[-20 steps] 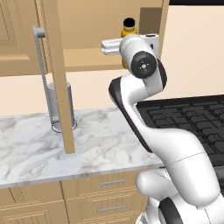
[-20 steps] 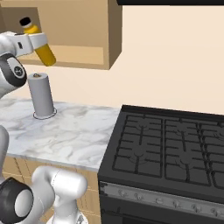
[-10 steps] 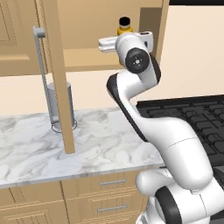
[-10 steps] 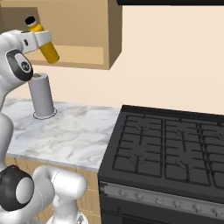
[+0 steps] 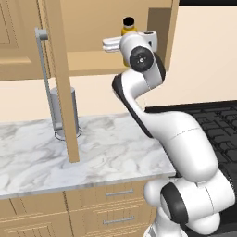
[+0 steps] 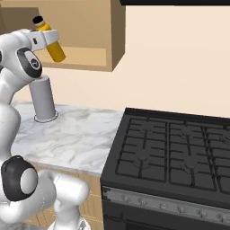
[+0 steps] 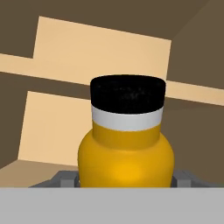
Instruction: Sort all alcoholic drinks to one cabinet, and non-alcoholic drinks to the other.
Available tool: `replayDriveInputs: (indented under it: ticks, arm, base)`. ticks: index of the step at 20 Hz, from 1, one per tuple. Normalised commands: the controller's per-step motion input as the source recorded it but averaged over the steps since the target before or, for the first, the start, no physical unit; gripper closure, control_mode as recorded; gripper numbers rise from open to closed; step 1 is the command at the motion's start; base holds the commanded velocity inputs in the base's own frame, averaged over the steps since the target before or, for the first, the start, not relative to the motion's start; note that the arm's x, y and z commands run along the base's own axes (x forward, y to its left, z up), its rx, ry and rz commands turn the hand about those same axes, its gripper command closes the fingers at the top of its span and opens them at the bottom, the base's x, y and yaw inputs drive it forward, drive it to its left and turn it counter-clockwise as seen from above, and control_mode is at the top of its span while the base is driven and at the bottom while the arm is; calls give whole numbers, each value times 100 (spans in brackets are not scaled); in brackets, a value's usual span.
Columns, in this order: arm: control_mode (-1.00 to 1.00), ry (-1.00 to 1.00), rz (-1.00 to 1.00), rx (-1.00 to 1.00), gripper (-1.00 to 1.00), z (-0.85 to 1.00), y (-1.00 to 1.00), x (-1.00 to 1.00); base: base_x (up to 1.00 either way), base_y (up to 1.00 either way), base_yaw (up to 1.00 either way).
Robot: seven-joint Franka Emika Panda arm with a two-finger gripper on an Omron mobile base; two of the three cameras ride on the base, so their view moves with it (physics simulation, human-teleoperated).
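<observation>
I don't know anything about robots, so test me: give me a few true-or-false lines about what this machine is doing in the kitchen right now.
1. The end effector grips a slim orange-yellow bottle with a black cap. True.
2. That bottle stands upright on the marble counter. False: it is held tilted, up at the open narrow tan wall cabinet.
3. A plain grey cylinder stands on the counter below the cabinet. True.
4. A pot sits on the black stove. False: its grates are bare.
5. The cabinet door with the long grey bar handle is open. True.
</observation>
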Motion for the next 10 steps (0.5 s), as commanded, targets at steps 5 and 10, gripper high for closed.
replayDriveInputs:
  ticks: [5,10]
  arm:
    - [-100,6,1,0,100,0,0,37]
    - [-100,6,1,0,100,0,0,37]
  base:
    - [0,0,0]
    - [0,0,0]
